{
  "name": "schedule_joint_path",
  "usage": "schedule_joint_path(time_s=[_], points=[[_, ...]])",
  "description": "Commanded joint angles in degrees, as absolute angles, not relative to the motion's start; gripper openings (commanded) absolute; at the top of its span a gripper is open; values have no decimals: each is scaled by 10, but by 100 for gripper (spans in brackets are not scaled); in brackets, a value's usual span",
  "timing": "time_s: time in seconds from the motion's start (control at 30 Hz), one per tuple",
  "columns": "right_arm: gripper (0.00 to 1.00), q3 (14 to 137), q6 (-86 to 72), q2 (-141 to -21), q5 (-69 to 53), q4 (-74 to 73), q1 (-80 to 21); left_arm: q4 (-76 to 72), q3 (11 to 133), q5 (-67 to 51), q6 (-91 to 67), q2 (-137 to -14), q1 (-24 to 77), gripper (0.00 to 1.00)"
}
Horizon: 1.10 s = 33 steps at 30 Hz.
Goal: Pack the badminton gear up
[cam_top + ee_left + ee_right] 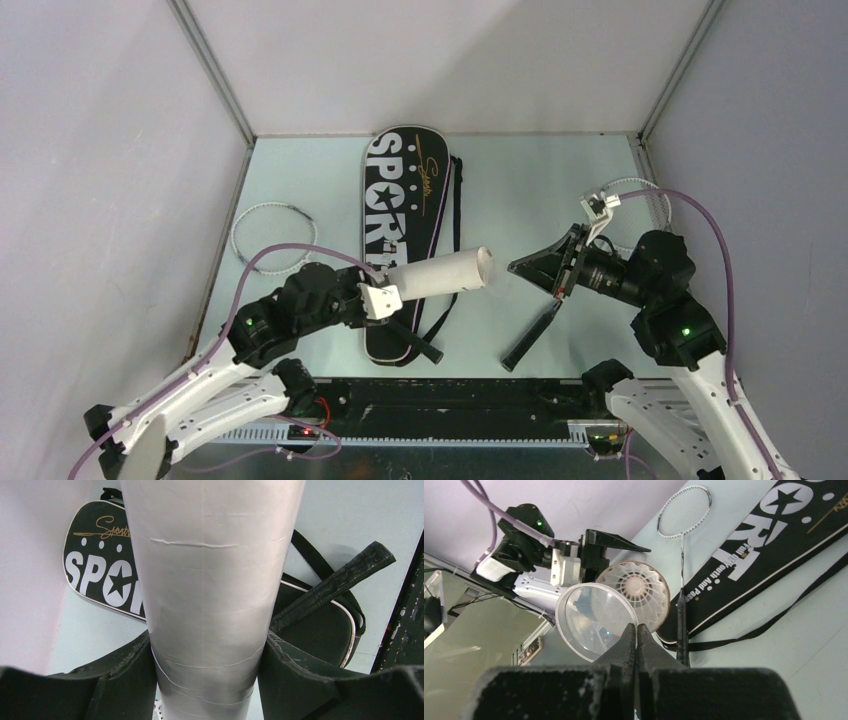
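Note:
My left gripper [385,298] is shut on the long white cardboard tube [440,272] and holds it level above the black "SPORT" bag [400,200], open end pointing right. In the left wrist view the tube [210,580] fills the gap between my fingers [125,680]. My right gripper [513,268] is shut on the rim of a clear round lid [591,617], just off the tube's open end. A white shuttlecock [636,587] shows inside the tube mouth. One racket's head [272,232] lies at the left, and its black handle [418,342] rests on the bag.
A second racket lies at the right, its head [640,190] partly under my right arm and its black handle [530,337] near the front edge. The bag's strap [455,200] trails on the table. Grey walls close in the left, back and right.

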<state>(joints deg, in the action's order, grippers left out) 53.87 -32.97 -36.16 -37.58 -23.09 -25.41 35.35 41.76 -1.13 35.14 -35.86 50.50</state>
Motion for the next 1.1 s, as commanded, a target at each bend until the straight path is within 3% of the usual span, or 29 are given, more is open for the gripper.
schedule_joint_path(time_s=[0.0,1.07], points=[[0,555,-311,-376,-360,-247,-258,319,442,-15,372,-352,504,38],[0,555,-322,-428,-330,-218,-291,321,428,-18,386,-348,504,35]])
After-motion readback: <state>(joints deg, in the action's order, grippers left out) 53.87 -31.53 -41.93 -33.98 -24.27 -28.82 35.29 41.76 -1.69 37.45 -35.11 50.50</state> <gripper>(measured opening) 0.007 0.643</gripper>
